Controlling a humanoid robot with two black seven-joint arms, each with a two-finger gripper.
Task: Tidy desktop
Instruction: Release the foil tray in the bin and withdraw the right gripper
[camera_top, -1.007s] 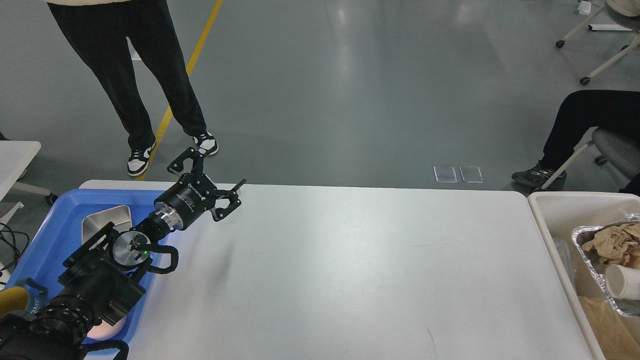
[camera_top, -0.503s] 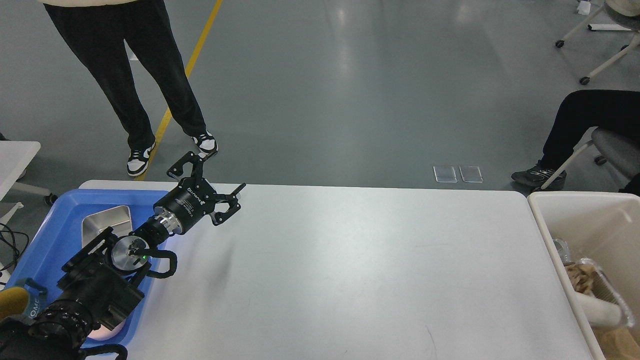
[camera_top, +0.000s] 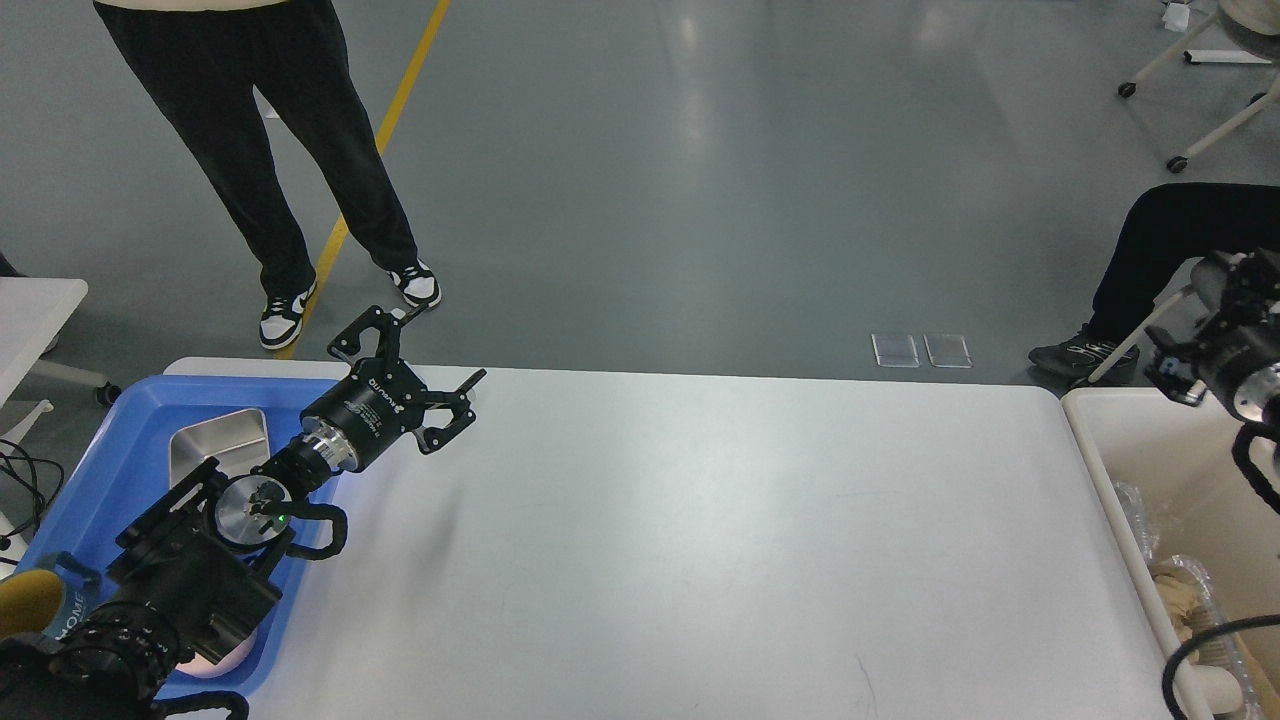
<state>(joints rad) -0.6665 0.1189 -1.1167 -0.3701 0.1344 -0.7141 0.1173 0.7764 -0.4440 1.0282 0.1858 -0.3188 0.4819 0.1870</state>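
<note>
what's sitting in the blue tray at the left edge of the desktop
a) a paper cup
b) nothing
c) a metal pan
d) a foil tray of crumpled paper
c: a shiny metal pan lies in the blue tray, partly behind the left arm.

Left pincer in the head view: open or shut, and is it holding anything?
Open and empty. The left pincer has its two fingers spread wide apart above the far left edge of the desktop, with nothing between them.
</note>
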